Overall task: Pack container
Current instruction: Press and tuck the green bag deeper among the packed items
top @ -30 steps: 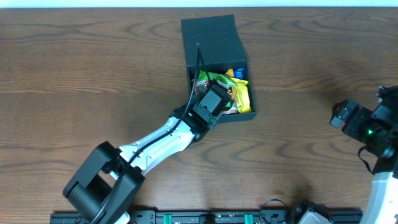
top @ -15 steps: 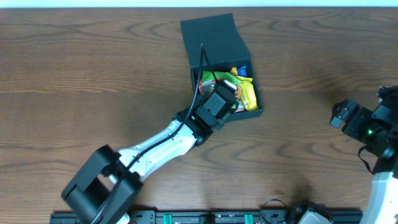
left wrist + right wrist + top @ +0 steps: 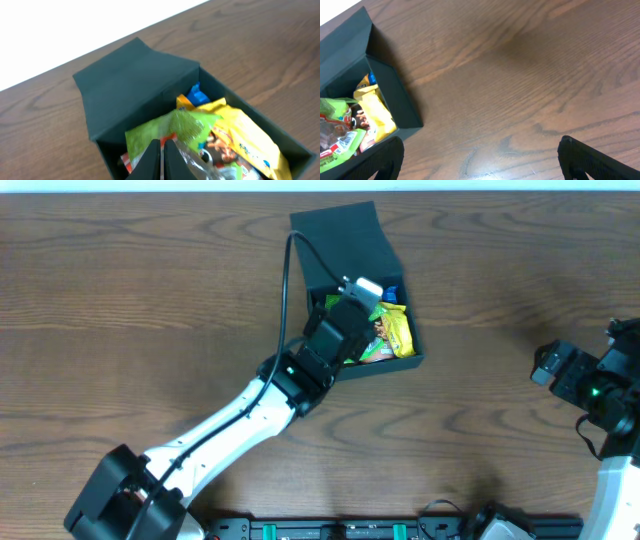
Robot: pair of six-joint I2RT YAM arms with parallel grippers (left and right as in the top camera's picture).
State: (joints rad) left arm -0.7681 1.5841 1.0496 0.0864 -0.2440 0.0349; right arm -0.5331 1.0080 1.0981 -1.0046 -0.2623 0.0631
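The brown wooden desk (image 3: 120, 300) carries only the one box, with bare wood on every side. The left arm (image 3: 230, 420) stretches from the near edge diagonally up to it, reaching far enough to hang its wrist right over the opening. The right arm (image 3: 600, 395) is parked at the right edge, well apart from the work and out of the other arm's way.

The container (image 3: 404, 366), dark teal-green and square, sits on the desk toward the far middle, turned a little off square. Its hinged lid (image 3: 345, 240) stands open, tilted back toward the far edge, so the inside is open from above.

Inside, the snacks are heaped up to about the rim. A yellow packet (image 3: 245, 135) lies along the right wall, a green packet (image 3: 170, 131) is crumpled across the middle, a clear wrapper (image 3: 200, 156) sits just below it, and a blue packet (image 3: 196, 94) is tucked in the far corner against the lid's hinge side.

The left pincer (image 3: 162, 144) has its fingers pressed together with nothing seen between them, tips pointing down at the green packet. That pose probably suits pushing the heap down or nudging the lid, not picking. The right pincer (image 3: 480, 157) has its fingers spread wide apart and holds nothing, hovering over bare wood.
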